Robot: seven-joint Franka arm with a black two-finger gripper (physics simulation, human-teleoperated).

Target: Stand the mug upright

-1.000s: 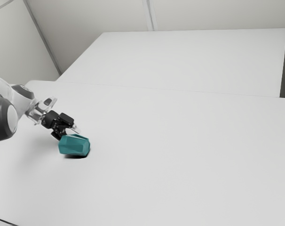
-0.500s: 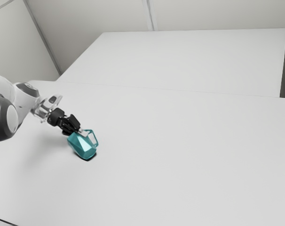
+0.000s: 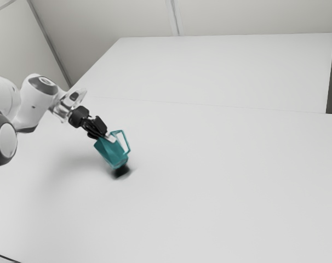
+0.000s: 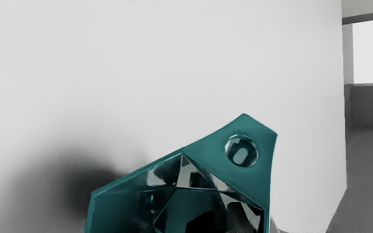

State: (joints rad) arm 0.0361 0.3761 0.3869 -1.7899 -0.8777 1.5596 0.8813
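Mug [image 3: 111, 150] and gripper [image 3: 107, 137] are joined in the exterior view: the mug hangs tilted, its mouth toward the gripper and its base lower, pointing away from the arm. A small dark shadow [image 3: 121, 172] lies on the table [image 3: 210, 175] just beneath the mug's base, with what looks like a little air between them. The handle [image 3: 126, 142] stands out from the mug's upper side, away from the arm. So the mug appears to be picked up and partly righted, mouth higher than base, but it is neither vertical nor standing on the table. As I judge it, what remains is to take out the rest of the lean, set the base down flat and let go.

The wrist view gives what the exterior view hides, the mug's faceted inside and the flat top of the handle with its round hollow. A dark finger [image 4: 238, 218] reaches inside the mug's mouth, and a pale edge of the other shows just outside the same wall. With the mug off the table, I take the gripper to be pinching that wall. The lean and the gap under the base are easier to judge from the exterior view.
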